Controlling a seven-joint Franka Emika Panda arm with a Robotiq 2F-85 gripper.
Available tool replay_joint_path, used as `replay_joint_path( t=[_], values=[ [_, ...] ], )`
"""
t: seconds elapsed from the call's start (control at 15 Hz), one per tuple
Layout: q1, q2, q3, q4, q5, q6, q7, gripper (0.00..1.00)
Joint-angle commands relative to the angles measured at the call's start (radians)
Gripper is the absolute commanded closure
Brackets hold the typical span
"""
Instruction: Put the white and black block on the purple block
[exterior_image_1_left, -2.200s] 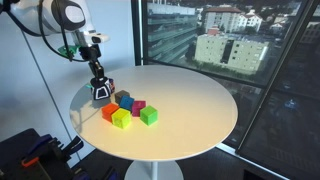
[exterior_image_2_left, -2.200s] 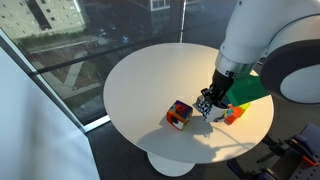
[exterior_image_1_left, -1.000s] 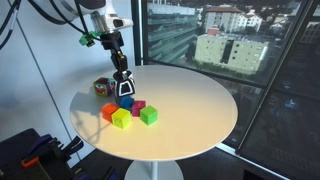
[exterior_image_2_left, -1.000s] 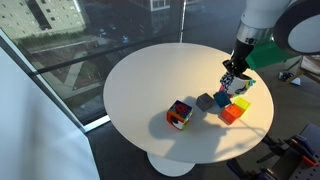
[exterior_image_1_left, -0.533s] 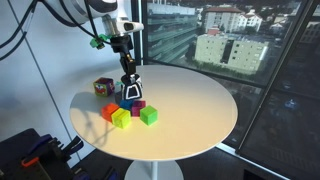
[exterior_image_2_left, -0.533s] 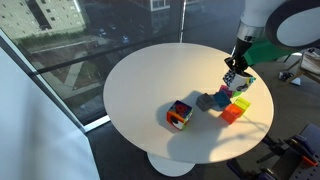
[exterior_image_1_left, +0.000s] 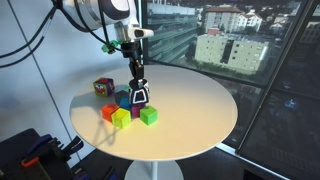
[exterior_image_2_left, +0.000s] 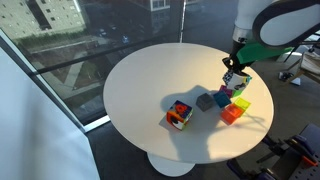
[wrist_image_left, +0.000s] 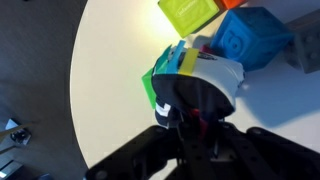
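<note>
My gripper (exterior_image_1_left: 140, 93) is shut on the white and black block (exterior_image_1_left: 141, 97) and holds it right over the cluster of coloured cubes in both exterior views (exterior_image_2_left: 236, 79). The purple block (exterior_image_1_left: 137, 109) shows only as a magenta sliver directly beneath the held block, and also shows in the other exterior view (exterior_image_2_left: 243, 90). I cannot tell whether the two touch. In the wrist view the white and black block (wrist_image_left: 203, 80) fills the space between my jaws (wrist_image_left: 198, 118), and the purple block is hidden under it.
On the round white table (exterior_image_1_left: 200, 100) a green cube (exterior_image_1_left: 149, 116), a yellow-green cube (exterior_image_1_left: 122, 119), an orange cube (exterior_image_1_left: 108, 112) and a blue cube (exterior_image_1_left: 123, 99) crowd round the purple block. A brownish-red cube with green patches (exterior_image_1_left: 103, 87) stands apart near the edge. Windows lie behind.
My gripper has carried the white and black block from beside the brownish-red cube across the blue cube to a spot over the purple block, and has risen a little.
</note>
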Motion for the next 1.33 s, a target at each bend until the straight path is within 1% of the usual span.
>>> replay_joint_path(
  t=[0.0,0.2,0.27,0.33,0.4,0.47,0.6,0.87,0.93,1.27],
  values=[
    [0.014,0.05,-0.019,0.055,-0.016,-0.028,0.031,0.93],
    [0.024,0.075,-0.028,0.064,-0.018,-0.02,0.031,0.92],
    [0.028,0.08,-0.03,0.063,-0.022,-0.016,0.03,0.88],
    [0.032,0.082,-0.031,0.061,-0.024,-0.011,0.03,0.68],
    [0.037,0.081,-0.033,0.056,-0.027,-0.004,0.029,0.57],
    [0.041,0.079,-0.033,0.052,-0.028,-0.001,0.026,0.52],
    [0.047,0.064,-0.033,0.042,-0.031,0.004,0.02,0.34],
    [0.054,0.03,-0.029,0.023,-0.02,0.005,0.002,0.04],
    [0.056,0.017,-0.027,0.018,-0.018,0.005,-0.001,0.0],
    [0.06,-0.042,-0.017,-0.004,-0.013,0.013,-0.016,0.0]
  ],
)
